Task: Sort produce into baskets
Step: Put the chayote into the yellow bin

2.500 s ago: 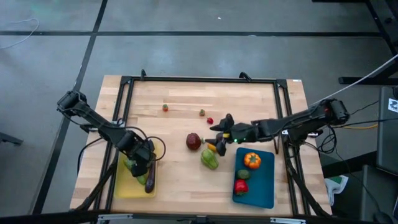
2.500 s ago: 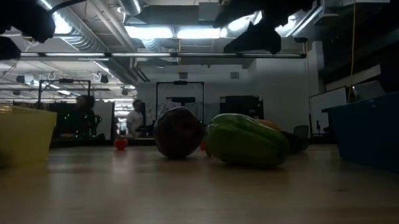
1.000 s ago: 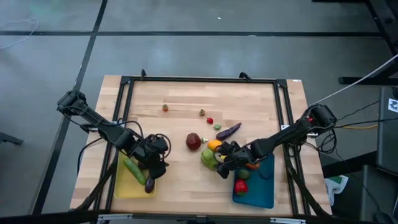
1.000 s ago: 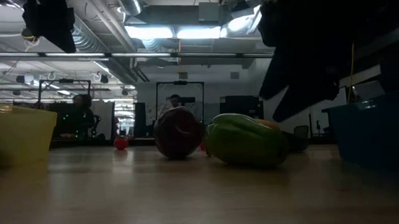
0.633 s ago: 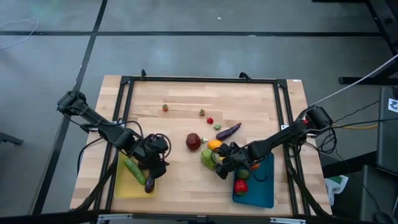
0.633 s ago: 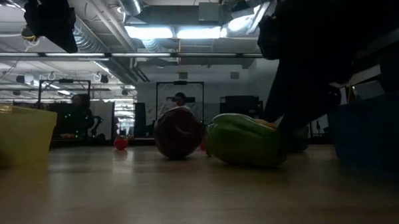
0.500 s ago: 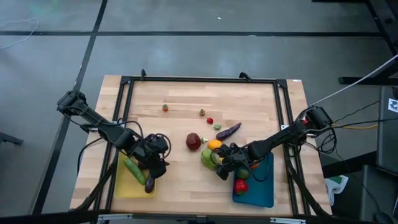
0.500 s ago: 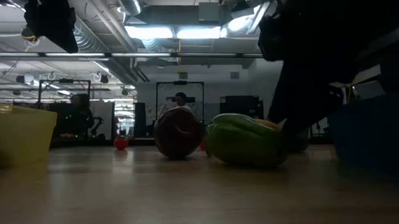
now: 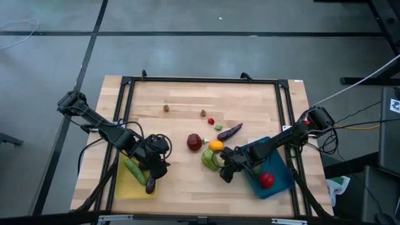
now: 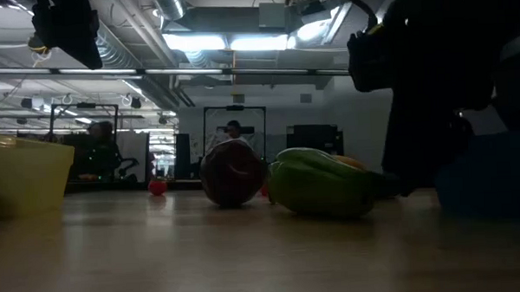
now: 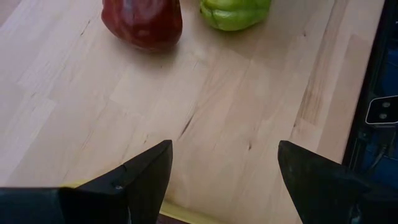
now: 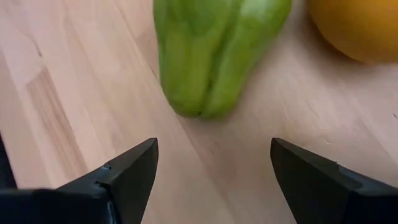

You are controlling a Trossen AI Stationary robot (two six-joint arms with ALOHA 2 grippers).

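The right gripper [image 9: 226, 167] sits low on the table [image 9: 187, 100] near the middle of the front edge, its fingers [image 12: 127, 171] apart with nothing between them. Just ahead of it lies the green pepper [image 9: 209, 160], with the orange [image 9: 215, 145] touching or nearly touching the pepper on its far side. The dark red apple [image 9: 194, 142] rests a little to the left of those two, apart from them. Behind the gripper, the blue tray [image 9: 275, 178] lies skewed near the front right corner, turned at an angle to the table's edges, and the right arm passes over it. A red piece [image 9: 267, 180] lies in this tray; other pieces under the arm are too hidden to tell.

The left gripper [image 9: 156, 164] hovers at the inner edge of the yellow tray [image 9: 128, 187], by the front left corner, fingers [image 11: 134, 177] spread and empty. In that tray lie a green cucumber [image 9: 134, 168] and a dark eggplant [image 9: 150, 185].

Farther back, toward the middle of the table, a purple eggplant [image 9: 230, 131] lies slantwise, with a small green piece [image 9: 219, 127] and a small red piece [image 9: 211, 121] beside it. Two more small pieces [image 9: 166, 108] sit well apart nearer the back edge.

In the low view a person [image 10: 233, 130] shows in the room beyond the table.
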